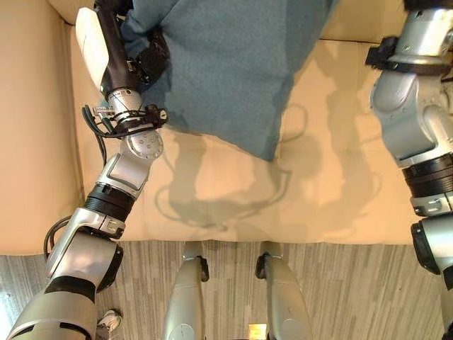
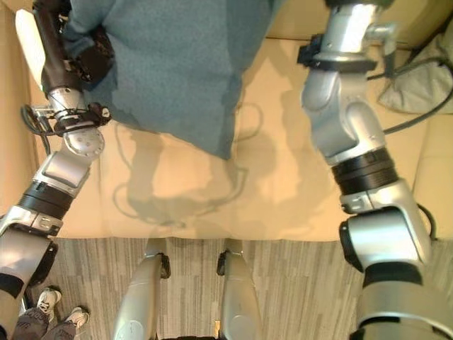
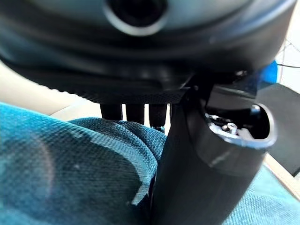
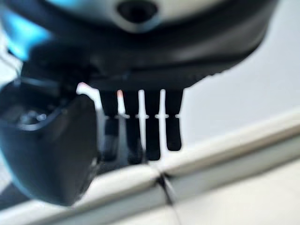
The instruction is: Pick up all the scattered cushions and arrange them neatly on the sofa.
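Beige sofa (image 1: 333, 177) below, left hand (image 3: 197, 159) fingers clamped on teal cushion (image 1: 233, 64), right hand (image 4: 51, 145) fingers straight, apart.

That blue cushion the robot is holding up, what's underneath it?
Under the blue cushion, pinched by the left hand, lies the beige sofa seat, bare where visible and shadowed. What lies directly beneath the cushion's upper part is hidden.

blue cushion (image 1: 226, 64) overhanging seat, sofa (image 1: 333, 177) bare below

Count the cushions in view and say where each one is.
2: a teal cushion held over the sofa seat, its edge pinched in the left hand, and a grey-beige one at the right of the seat. Others may lie outside the views.
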Robot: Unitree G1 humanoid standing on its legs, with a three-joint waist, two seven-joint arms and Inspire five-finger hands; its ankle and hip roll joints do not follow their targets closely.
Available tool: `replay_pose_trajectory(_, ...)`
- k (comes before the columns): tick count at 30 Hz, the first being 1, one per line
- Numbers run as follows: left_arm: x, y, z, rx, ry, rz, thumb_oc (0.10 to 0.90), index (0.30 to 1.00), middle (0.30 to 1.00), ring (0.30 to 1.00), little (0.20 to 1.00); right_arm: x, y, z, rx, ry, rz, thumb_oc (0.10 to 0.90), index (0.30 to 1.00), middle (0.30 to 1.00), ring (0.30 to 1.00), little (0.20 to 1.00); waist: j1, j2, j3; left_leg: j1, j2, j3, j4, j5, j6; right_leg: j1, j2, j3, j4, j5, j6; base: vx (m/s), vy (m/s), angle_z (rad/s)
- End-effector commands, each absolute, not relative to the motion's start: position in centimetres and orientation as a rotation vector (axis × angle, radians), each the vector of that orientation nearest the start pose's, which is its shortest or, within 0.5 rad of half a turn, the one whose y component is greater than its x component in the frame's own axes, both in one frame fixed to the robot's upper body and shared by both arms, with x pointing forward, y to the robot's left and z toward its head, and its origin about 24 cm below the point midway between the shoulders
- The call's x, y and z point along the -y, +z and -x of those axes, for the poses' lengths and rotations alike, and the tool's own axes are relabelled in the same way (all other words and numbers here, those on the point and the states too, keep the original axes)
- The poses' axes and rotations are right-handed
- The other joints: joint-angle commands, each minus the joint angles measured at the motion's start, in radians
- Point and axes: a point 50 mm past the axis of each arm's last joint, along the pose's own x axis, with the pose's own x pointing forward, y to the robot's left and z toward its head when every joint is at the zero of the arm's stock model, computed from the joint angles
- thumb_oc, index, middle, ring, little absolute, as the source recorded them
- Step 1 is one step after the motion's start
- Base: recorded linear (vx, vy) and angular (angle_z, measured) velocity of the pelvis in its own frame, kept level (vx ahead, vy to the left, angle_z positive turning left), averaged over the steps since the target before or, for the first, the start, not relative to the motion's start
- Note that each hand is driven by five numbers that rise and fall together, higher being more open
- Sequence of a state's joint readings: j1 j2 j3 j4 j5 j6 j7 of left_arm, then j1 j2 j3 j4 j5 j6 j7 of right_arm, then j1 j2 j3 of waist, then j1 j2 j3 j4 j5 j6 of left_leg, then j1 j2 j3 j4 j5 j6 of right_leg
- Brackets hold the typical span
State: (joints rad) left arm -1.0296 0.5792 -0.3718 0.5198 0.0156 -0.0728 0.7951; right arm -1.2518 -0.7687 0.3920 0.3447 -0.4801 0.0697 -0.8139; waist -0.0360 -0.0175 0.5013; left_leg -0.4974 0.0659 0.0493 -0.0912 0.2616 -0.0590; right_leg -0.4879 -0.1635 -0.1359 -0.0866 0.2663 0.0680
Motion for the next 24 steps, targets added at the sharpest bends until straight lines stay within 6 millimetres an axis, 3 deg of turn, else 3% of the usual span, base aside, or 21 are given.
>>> replay_pose_trajectory(1,-17.1,31.5,-35.9,1.009,0.640,-0.484,0.400,0.300,0.300,0.300,0.300,16.9,37.5,-32.6,1.298,-0.815,0.884,0.400,0.300,0.300,0.300,0.300,0.003,0.014,-0.234,0.027,0.023,-0.022,0.006,-0.159,-0.065,0.009,-0.040,0.012,0.089,-0.197,0.096,0.00,0.000,0.00)
replay_pose_trajectory(3,-16.7,30.6,-36.6,0.966,0.601,-0.556,0.400,0.300,0.300,0.300,0.300,16.9,36.7,-33.3,1.251,-0.790,0.904,0.400,0.300,0.300,0.300,0.300,0.005,0.009,-0.230,0.044,0.023,-0.023,0.009,-0.172,-0.065,0.024,-0.041,0.010,0.095,-0.209,0.095,0.02,-0.010,-0.04)
replay_pose_trajectory(7,-16.3,30.7,-37.3,0.924,0.557,-0.576,0.400,0.300,0.300,0.300,0.300,17.0,36.9,-33.7,1.222,-0.791,0.903,0.400,0.300,0.300,0.300,0.300,0.005,0.005,-0.216,0.052,0.023,-0.022,0.012,-0.172,-0.065,0.031,-0.042,0.009,0.100,-0.210,0.095,0.00,-0.013,-0.06)
replay_pose_trajectory(11,-16.1,31.1,-37.6,0.909,0.557,-0.569,0.400,0.300,0.300,0.300,0.300,17.4,36.3,-34.0,1.152,-0.792,0.728,0.400,0.300,0.300,0.300,0.300,-0.001,0.003,-0.201,0.053,0.023,-0.022,0.011,-0.172,-0.065,0.032,-0.041,0.011,0.099,-0.206,0.095,0.00,-0.007,-0.04)
replay_pose_trajectory(12,-16.3,31.0,-37.7,0.897,0.563,-0.591,0.400,0.300,0.300,0.300,0.300,18.2,35.0,-34.4,1.086,-0.823,0.657,0.800,0.900,0.900,0.900,0.900,-0.007,0.003,-0.199,0.052,0.023,-0.023,0.011,-0.173,-0.063,0.032,-0.040,0.012,0.097,-0.206,0.095,0.00,0.000,0.00)
replay_pose_trajectory(13,-16.2,31.0,-37.7,0.897,0.562,-0.593,0.400,0.300,0.300,0.300,0.300,18.2,34.9,-34.4,1.084,-0.824,0.656,0.800,0.900,0.900,0.900,0.900,-0.006,0.001,-0.200,0.049,0.021,-0.024,0.009,-0.165,-0.062,0.029,-0.041,0.012,0.095,-0.199,0.095,0.00,0.000,0.00)
replay_pose_trajectory(17,-17.2,30.1,-37.9,0.858,0.587,-0.655,0.400,0.300,0.300,0.300,0.300,20.1,30.0,-35.9,0.844,-0.815,0.457,0.800,0.900,0.900,0.900,0.900,-0.017,0.004,-0.190,0.051,0.023,-0.021,0.012,-0.176,-0.059,0.027,-0.038,0.017,0.096,-0.204,0.094,0.00,0.000,0.00)
replay_pose_trajectory(20,-17.6,29.3,-38.2,0.810,0.580,-0.645,0.400,0.300,0.300,0.300,0.300,19.3,27.1,-37.1,0.707,-0.697,0.264,0.800,0.900,0.900,0.900,0.900,-0.017,0.003,-0.190,0.051,0.022,-0.018,0.013,-0.178,-0.058,0.022,-0.039,0.022,0.095,-0.200,0.093,0.00,0.000,0.00)
replay_pose_trajectory(24,-17.8,29.3,-38.3,0.788,0.562,-0.615,0.400,0.300,0.300,0.300,0.300,18.6,25.6,-38.1,0.607,-0.595,0.132,0.800,0.900,0.900,0.900,0.900,-0.015,0.006,-0.186,0.049,0.022,-0.012,0.014,-0.176,-0.059,0.018,-0.038,0.024,0.094,-0.198,0.090,-0.01,-0.006,-0.03)
